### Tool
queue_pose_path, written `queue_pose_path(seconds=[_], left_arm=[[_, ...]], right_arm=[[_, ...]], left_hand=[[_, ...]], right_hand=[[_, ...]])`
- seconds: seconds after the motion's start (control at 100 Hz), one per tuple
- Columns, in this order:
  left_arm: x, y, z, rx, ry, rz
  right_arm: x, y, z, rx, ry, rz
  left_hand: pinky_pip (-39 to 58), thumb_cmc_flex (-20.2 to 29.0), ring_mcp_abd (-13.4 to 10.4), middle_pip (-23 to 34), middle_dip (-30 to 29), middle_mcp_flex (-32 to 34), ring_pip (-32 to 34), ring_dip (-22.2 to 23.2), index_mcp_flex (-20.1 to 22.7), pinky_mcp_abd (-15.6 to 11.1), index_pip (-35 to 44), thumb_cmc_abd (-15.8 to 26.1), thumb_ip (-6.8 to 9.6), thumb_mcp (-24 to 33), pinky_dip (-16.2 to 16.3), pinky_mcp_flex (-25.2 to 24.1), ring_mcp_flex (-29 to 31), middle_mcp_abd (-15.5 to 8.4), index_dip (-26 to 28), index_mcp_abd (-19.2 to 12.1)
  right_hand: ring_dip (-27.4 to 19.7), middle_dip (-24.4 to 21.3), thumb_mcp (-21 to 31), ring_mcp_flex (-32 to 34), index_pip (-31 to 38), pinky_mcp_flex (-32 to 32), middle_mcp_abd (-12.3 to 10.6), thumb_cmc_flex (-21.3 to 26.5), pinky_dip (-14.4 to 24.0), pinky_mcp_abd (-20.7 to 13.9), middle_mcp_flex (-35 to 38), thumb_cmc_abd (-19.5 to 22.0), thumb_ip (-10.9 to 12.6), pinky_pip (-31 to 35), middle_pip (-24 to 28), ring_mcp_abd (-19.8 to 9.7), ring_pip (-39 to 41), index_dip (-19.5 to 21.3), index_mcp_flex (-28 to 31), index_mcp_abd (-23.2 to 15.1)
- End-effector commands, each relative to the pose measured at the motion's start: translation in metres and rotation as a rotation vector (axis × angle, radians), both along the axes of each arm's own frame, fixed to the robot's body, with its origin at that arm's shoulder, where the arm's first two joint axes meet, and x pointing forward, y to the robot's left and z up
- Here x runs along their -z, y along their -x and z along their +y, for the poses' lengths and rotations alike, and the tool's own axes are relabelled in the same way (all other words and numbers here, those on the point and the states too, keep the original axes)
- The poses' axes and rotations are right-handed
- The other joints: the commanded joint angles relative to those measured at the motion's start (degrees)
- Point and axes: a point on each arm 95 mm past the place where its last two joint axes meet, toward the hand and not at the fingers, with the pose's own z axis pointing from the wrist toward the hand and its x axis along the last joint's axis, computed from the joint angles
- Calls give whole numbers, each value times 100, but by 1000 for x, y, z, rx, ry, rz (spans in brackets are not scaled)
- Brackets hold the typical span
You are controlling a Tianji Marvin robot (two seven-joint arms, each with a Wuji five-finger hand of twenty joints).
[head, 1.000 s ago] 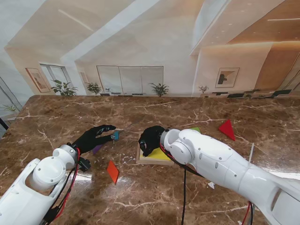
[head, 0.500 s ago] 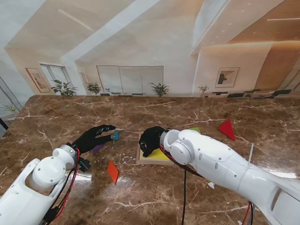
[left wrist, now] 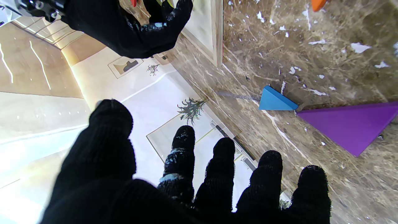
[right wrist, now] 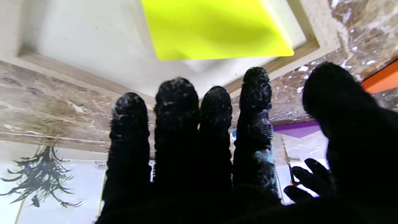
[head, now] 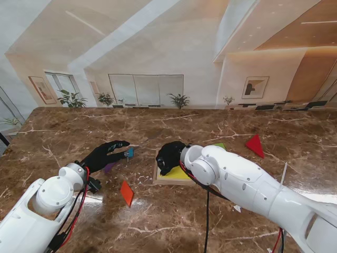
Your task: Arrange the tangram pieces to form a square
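A wooden square tray lies mid-table with a yellow piece inside it, seen large in the right wrist view as the yellow piece. My right hand hovers over the tray's far left part, fingers curled and holding nothing. My left hand is open, fingers spread, just short of a small blue triangle and beside a purple triangle. The left wrist view shows the blue triangle and the purple triangle on the marble. An orange piece lies nearer to me.
A red triangle rests far right on the table. A green piece peeks out behind my right arm. The brown marble table stretches wide on all sides.
My right hand has shifted very slightly over the tray. The left hand and the pieces have stayed where they were.
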Motion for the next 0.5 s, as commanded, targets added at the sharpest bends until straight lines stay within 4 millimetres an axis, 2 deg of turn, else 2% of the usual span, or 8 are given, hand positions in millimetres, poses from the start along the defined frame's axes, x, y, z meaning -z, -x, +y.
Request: queue_pose_path(seconds=[0.0,0.21,0.49], left_arm=[[3,2,0,0,-1,9],[2,2,-1,3,0,11],[2,3,-2,7,0,13]], right_arm=[[2,1,-5,22,10,11],[-16,4,-20,80,14,-7],[-19,1,-34,113,61,-21]], left_hand=[[-148,61,-79,-53,-31,128,-85,-50,80,-89,-68,205,105,-174,138,-34,14,-2,-124,-12],[-148,66,-86,-56,-31,126,-87,-51,85,-85,-67,211,106,-176,137,-33,10,-11,-123,-24],[-148,68,-85,-55,-30,132,-87,-51,90,-89,-68,212,106,-181,135,-34,13,-5,-123,-13]], right_hand=[[40,-28,56,108,-92,40,-56,-375,43,21,46,51,73,273,29,-101,213,32,-230,94],[34,-57,33,130,-155,43,-66,-396,51,37,66,87,74,290,35,-60,210,46,-898,122],[37,-83,-49,174,-206,79,-70,-433,61,48,106,226,98,313,34,-56,229,-68,-1428,81]])
